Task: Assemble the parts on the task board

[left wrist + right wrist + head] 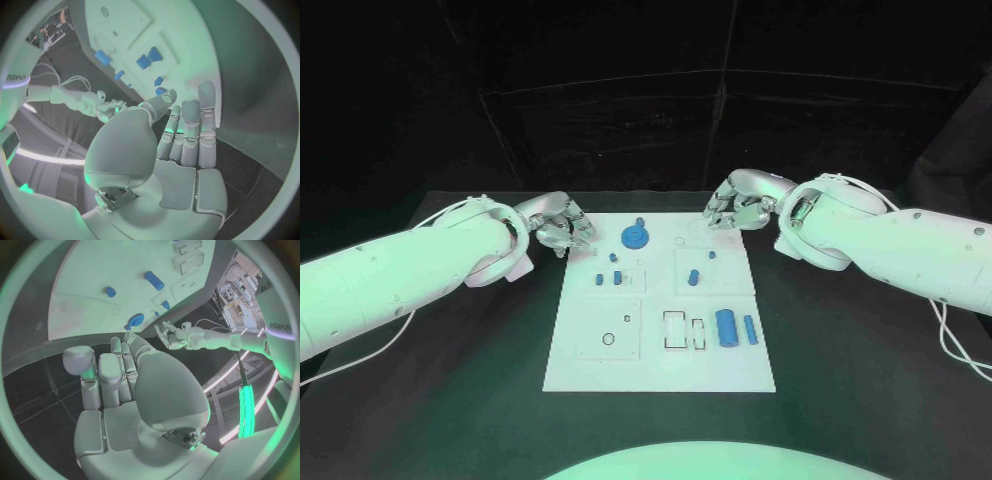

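Observation:
The white task board (661,345) lies in the middle of the black table. On it are a round blue part (635,237) at the far edge, small blue pegs (607,278) behind the middle, and a large blue cylinder (727,326) at the near right. My left hand (564,230) hovers at the board's far left corner, its fingers (187,130) partly curled and holding nothing. At the far right corner my right hand (737,208) is also empty, with fingers (112,377) curled. The right wrist view shows the round part (136,320) just beyond the fingertips.
Rectangular slots (684,330) and an oval hole (609,338) open in the board's near half. Bare black table surrounds the board on all sides. White cables (952,340) trail from both arms.

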You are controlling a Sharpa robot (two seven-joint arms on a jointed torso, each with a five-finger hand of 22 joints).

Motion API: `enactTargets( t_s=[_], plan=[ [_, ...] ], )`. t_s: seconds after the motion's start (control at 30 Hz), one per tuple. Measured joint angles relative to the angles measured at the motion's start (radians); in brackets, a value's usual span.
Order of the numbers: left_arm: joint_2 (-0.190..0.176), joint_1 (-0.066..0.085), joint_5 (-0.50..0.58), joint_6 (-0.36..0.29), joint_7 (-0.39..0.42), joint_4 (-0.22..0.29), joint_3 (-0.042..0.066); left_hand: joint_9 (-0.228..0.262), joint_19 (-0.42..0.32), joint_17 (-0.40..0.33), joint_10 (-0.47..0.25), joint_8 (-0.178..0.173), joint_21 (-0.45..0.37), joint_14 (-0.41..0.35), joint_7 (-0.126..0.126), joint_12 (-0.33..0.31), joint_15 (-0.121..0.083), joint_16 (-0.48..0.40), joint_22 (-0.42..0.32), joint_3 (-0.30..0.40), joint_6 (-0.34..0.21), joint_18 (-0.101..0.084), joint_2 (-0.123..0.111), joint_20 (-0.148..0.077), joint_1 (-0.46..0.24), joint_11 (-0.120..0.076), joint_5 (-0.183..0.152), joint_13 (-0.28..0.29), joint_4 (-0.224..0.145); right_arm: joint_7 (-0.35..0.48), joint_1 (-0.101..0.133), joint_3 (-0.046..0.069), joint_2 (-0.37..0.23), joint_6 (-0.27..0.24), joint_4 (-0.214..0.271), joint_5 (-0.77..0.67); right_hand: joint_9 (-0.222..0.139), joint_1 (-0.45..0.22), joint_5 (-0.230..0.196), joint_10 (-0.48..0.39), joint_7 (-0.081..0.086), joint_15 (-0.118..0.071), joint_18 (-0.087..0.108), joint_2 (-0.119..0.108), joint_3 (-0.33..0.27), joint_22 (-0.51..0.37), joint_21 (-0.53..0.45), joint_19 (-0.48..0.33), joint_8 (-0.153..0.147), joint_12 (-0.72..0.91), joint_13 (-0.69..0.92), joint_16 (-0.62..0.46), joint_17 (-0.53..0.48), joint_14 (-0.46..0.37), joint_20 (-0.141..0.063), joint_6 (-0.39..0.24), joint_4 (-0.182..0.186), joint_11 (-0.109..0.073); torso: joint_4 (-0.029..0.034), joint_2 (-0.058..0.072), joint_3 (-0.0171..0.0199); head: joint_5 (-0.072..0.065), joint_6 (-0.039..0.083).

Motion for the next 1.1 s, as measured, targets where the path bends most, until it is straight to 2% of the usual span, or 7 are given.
enactTargets(
  t_s=[0.17,0.3,0.43,0.63,0.87,0.93,1.1],
  plan=[
    [-0.04,0.0,0.333,-0.004,0.128,0.028,0.0,0.0,-0.017,-0.027,0.057,0.011,-0.008,-0.023,-0.006,0.045,-0.004,-0.017,-0.006,0.003,0.016,0.0,0.005,-0.004,0.005,-0.01,0.007,0.009,0.003,-0.036,-0.026,-0.001,-0.004,0.009,0.024,-0.178,-0.001,-0.017,-0.009,0.007,0.0,0.0,0.0,-0.025,0.024,0.004,0.0,0.004,-0.018,-0.031,-0.046,0.0,0.001,0.0,0.004,0.0,-0.004,0.007,0.0,0.001,-0.001,-0.008,0.008],
    [-0.063,0.001,0.541,-0.004,0.205,0.064,-0.001,0.001,-0.02,-0.032,0.075,0.02,-0.013,-0.027,-0.011,0.064,-0.008,-0.017,-0.007,0.003,0.028,-0.001,0.007,-0.008,0.003,-0.018,0.012,0.013,0.003,-0.058,-0.039,-0.001,-0.004,0.019,0.033,-0.281,-0.001,-0.032,-0.012,0.009,0.0,0.001,0.0,-0.045,0.041,0.004,0.0,0.004,-0.032,-0.049,-0.075,0.0,0.002,0.001,0.004,0.0,-0.003,0.009,-0.0002,0.001,-0.001,-0.008,0.011],
    [-0.078,0.001,0.68,-0.003,0.256,0.099,-0.001,0.001,-0.02,-0.034,0.082,0.021,-0.013,-0.027,-0.008,0.068,-0.008,-0.017,-0.007,0.003,0.031,-0.001,0.01,-0.008,-0.001,-0.018,0.012,0.013,0.003,-0.072,-0.045,-0.001,-0.004,0.035,0.036,-0.347,-0.002,-0.042,-0.02,0.011,0.005,0.004,0.0,-0.055,0.053,0.002,0.0,0.007,-0.044,-0.065,-0.104,0.0,0.008,0.004,0.008,-0.006,-0.006,0.011,-0.0001,0.002,-0.0012,-0.009,0.011],
    [-0.088,0.0,0.784,-0.003,0.296,0.132,-0.001,0.001,-0.02,-0.034,0.082,0.021,-0.013,-0.027,-0.008,0.068,-0.007,-0.017,-0.007,0.003,0.031,-0.001,0.01,-0.008,-0.001,-0.018,0.012,0.013,0.003,-0.082,-0.052,-0.001,0.001,0.056,0.039,-0.393,-0.002,-0.044,-0.02,0.005,0.009,0.011,0.0,-0.068,0.077,0.001,0.0,0.011,-0.058,-0.082,-0.137,0.0,0.007,0.004,0.011,-0.009,-0.011,0.016,0.0005,0.002,-0.0012,-0.006,0.01],
    [-0.094,0.0,0.834,-0.003,0.321,0.145,-0.001,0.001,-0.02,-0.035,0.082,0.021,-0.013,-0.027,-0.008,0.068,-0.007,-0.017,-0.008,0.0,0.031,-0.001,0.01,-0.008,-0.001,-0.018,0.012,0.013,0.006,-0.085,-0.062,-0.001,0.015,0.074,0.031,-0.418,-0.001,-0.044,-0.026,0.005,0.016,0.011,0.0,-0.068,0.106,0.001,0.0,0.011,-0.063,-0.086,-0.164,0.004,0.01,0.004,0.011,-0.009,-0.021,0.023,0.0005,0.002,-0.0007,-0.005,0.009],
    [-0.095,0.0,0.842,-0.003,0.325,0.146,-0.001,0.001,-0.02,-0.036,0.082,0.021,-0.013,-0.027,-0.008,0.072,-0.007,-0.017,-0.008,0.0,0.031,-0.001,0.01,-0.008,-0.001,-0.018,0.012,0.013,0.006,-0.086,-0.066,-0.001,0.017,0.079,0.029,-0.422,0.0,-0.044,-0.038,0.012,0.017,0.011,0.0,-0.068,0.125,0.003,0.0,0.011,-0.063,-0.086,-0.173,0.004,0.011,0.004,0.011,-0.005,-0.022,0.028,0.0005,0.002,-0.0005,-0.006,0.008],
    [-0.096,0.0,0.854,-0.003,0.328,0.146,-0.001,0.001,-0.023,-0.038,0.082,0.025,-0.013,-0.026,-0.008,0.072,-0.007,-0.017,-0.01,-0.002,0.031,-0.001,0.014,-0.005,-0.005,-0.018,0.012,0.013,0.007,-0.086,-0.073,-0.001,0.024,0.089,0.024,-0.427,0.0,-0.044,-0.062,0.027,0.016,0.011,0.0,-0.068,0.172,0.01,0.0,0.014,-0.069,-0.09,-0.198,0.012,0.017,0.004,0.014,0.006,-0.028,0.024,-0.0007,0.003,0.0,-0.006,0.008]
  ],
)
